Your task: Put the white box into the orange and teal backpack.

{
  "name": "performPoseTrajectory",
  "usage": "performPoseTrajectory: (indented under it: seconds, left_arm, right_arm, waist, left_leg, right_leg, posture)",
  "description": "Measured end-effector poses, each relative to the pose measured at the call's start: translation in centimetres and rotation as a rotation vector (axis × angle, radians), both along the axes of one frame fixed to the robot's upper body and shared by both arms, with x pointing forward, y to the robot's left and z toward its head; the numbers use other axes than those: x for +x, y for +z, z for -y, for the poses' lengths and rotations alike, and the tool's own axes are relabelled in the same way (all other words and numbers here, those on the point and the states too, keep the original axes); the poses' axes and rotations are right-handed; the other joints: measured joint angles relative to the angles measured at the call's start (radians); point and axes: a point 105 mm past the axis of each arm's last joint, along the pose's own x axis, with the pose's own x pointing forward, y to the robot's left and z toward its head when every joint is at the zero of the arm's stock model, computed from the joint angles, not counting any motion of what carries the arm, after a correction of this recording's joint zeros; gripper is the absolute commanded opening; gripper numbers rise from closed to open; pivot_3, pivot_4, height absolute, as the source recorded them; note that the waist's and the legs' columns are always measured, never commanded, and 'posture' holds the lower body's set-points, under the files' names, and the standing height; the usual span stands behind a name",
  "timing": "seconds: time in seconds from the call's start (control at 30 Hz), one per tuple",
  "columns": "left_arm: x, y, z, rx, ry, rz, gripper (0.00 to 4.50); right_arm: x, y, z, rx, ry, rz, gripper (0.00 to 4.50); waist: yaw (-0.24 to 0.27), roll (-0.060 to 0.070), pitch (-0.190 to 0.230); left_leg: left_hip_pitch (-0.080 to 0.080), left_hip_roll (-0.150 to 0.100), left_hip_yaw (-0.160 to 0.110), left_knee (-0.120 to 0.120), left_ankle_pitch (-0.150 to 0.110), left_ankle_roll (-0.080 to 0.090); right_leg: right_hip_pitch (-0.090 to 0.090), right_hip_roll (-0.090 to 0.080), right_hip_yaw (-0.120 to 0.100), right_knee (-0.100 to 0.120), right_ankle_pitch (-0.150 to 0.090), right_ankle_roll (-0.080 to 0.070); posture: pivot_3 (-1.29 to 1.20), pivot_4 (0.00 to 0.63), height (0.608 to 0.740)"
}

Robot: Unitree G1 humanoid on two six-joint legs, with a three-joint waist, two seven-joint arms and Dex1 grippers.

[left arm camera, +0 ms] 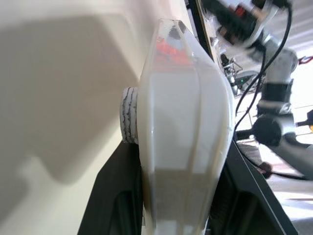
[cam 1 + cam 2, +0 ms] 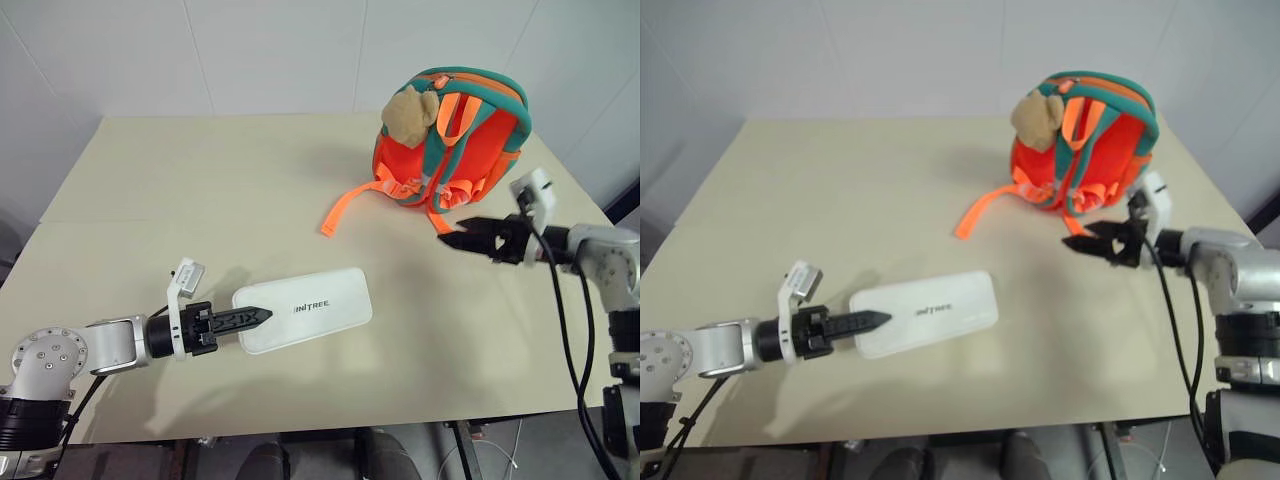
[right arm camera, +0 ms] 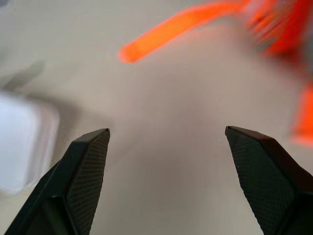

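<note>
The white box [image 2: 305, 310] — a flat, rigid, smooth-shelled case, likely light but slippery — is held just above the table [image 2: 200, 180], pinched at its near end by the left gripper [image 2: 262, 316], reaching nearly level, while the right gripper [image 2: 452, 238] hovers wide open beside the orange and teal backpack [image 2: 455, 135].

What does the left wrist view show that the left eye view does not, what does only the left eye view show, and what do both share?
Left wrist view: the box's thin edge clamped between the fingers. Left eye view: the orange and teal backpack upright at the table's far right, and the box's lettered face. Both: the white box, left gripper, and open right gripper.
</note>
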Motion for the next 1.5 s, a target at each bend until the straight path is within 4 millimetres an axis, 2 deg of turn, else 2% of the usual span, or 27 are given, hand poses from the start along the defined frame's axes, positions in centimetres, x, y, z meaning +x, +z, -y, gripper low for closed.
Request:
performPoseTrajectory:
  seconds: [0.13, 0.23, 0.43, 0.8, 1.17, 1.27, 1.5]
  left_arm:
    - [0.4, -0.5, -0.8, 0.009, 0.016, 0.021, 1.29]
    - [0.5, -0.6, -0.8, 0.011, 0.01, 0.041, 1.29]
    - [0.5, -1.0, -0.4, -0.002, 0.002, 0.049, 1.29]
    - [-0.1, -1.4, -0.5, -0.006, 0.014, 0.064, 1.29]
    - [-0.3, -1.5, -0.6, -0.005, 0.035, 0.089, 1.29]
    - [-0.2, -1.7, -0.4, -0.013, 0.038, 0.091, 1.29]
    - [-0.2, -1.8, -0.5, -0.009, 0.037, 0.093, 1.29]
  right_arm:
    - [1.7, 1.8, 1.3, -0.003, -0.055, 0.095, 4.5]
    - [3.4, 3.0, 0.9, 0.014, -0.081, 0.166, 4.5]
    - [6.0, 3.1, -0.1, 0.041, -0.14, 0.205, 4.5]
    - [7.5, 2.1, -3.4, 0.072, -0.1, 0.209, 4.5]
    - [8.7, 2.4, -6.2, 0.102, -0.127, 0.257, 4.5]
    - [9.1, 2.6, -6.5, 0.091, -0.172, 0.286, 4.5]
    - [9.9, 1.6, -6.1, 0.048, -0.291, 0.268, 4.5]
  waist:
    - [-0.002, 0.0, 0.0]
    - [-0.014, 0.0, 0.0]
    - [-0.02, 0.0, 0.0]
    - [-0.021, 0.001, 0.001]
    - [-0.026, 0.001, 0.001]
    - [-0.026, 0.001, 0.001]
    - [-0.026, 0.001, 0.001]
  left_leg:
    - [-0.001, 0.003, 0.001, -0.002, 0.002, -0.003]
    - [-0.002, 0.003, 0.001, -0.002, 0.002, -0.003]
    - [-0.002, 0.004, 0.002, -0.002, 0.002, -0.004]
    - [-0.002, 0.004, 0.002, -0.002, 0.002, -0.005]
    - [0.0, 0.005, 0.002, -0.001, 0.003, -0.007]
    - [0.0, 0.005, 0.002, -0.001, 0.003, -0.008]
    - [0.0, 0.005, 0.002, -0.001, 0.003, -0.008]
  right_leg:
    - [-0.002, 0.003, 0.0, 0.002, 0.0, 0.0]
    - [-0.002, 0.003, 0.0, 0.002, 0.0, 0.0]
    - [-0.002, 0.002, 0.0, 0.002, 0.0, 0.001]
    - [-0.002, 0.002, 0.0, 0.003, 0.0, 0.001]
    - [-0.002, 0.002, 0.0, 0.005, 0.0, 0.001]
    - [-0.002, 0.002, 0.0, 0.006, 0.0, 0.001]
    - [-0.002, 0.002, 0.0, 0.006, 0.0, 0.001]
  posture:
    - [0.0, 0.15, 0.74]
    - [0.0, 0.15, 0.74]
    - [0.0, 0.15, 0.74]
    - [0.0, 0.15, 0.74]
    - [0.0, 0.15, 0.74]
    - [0.0, 0.15, 0.74]
    - [0.0, 0.15, 0.74]
